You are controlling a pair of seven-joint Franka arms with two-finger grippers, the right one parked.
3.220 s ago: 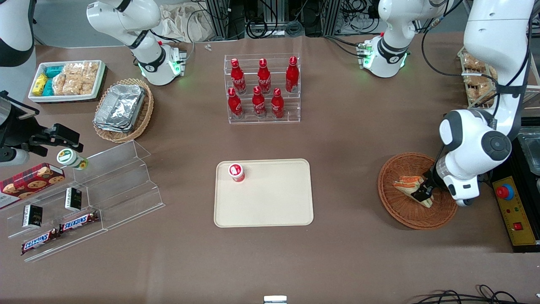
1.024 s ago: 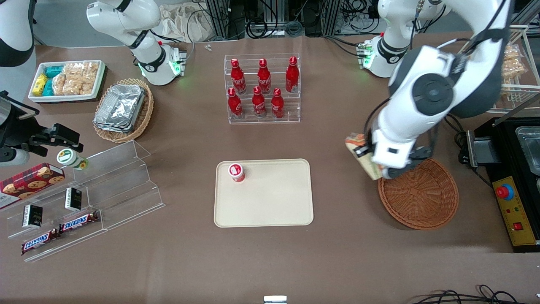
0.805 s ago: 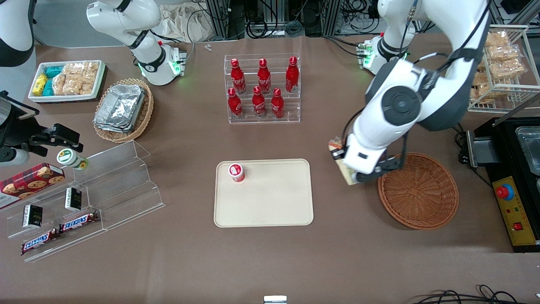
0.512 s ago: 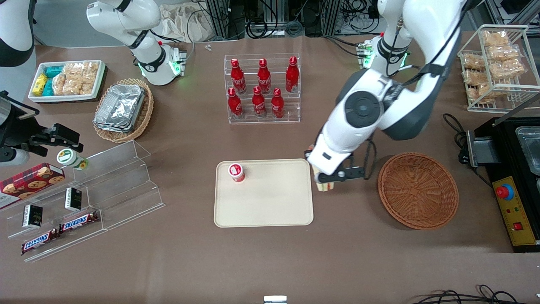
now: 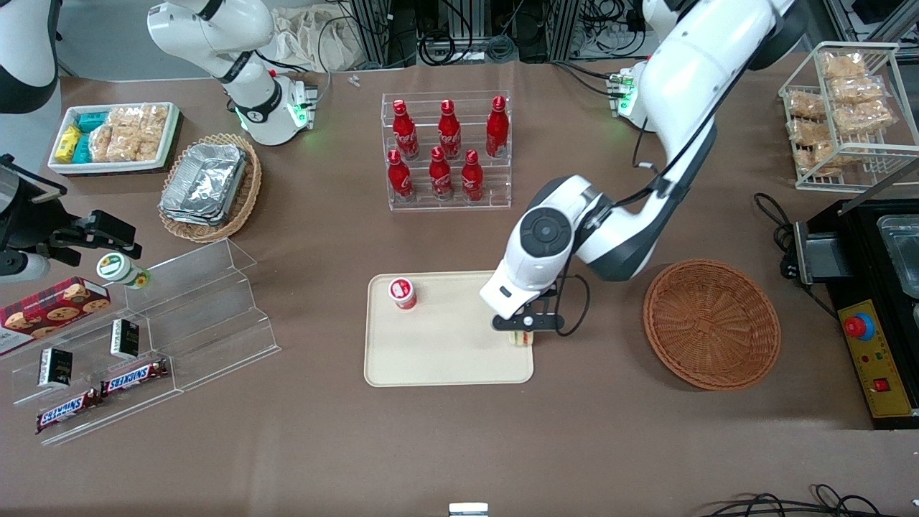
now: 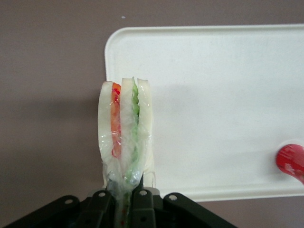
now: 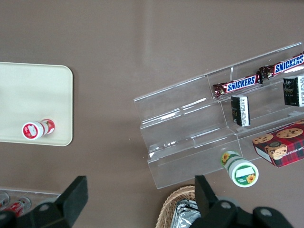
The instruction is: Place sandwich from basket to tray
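The left arm's gripper [image 5: 522,332] is clamped on the plastic-wrapped triangular white-bread sandwich [image 6: 125,137], held edge-up. It hangs over the cream rectangular plastic tray [image 5: 438,359], at the rim toward the working arm's end. The round reddish-brown wicker basket [image 5: 711,323] lies at the tray's three o'clock.

The left arm reaches out from its base and bends down at the elbow, its wrist pointing downward, and the gripper [image 5: 522,332] hangs low with both fingers [image 6: 100,205] pressed closed on the sandwich [image 6: 125,124].

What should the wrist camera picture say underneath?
The gripper holds the wrapped sandwich over the tray edge.
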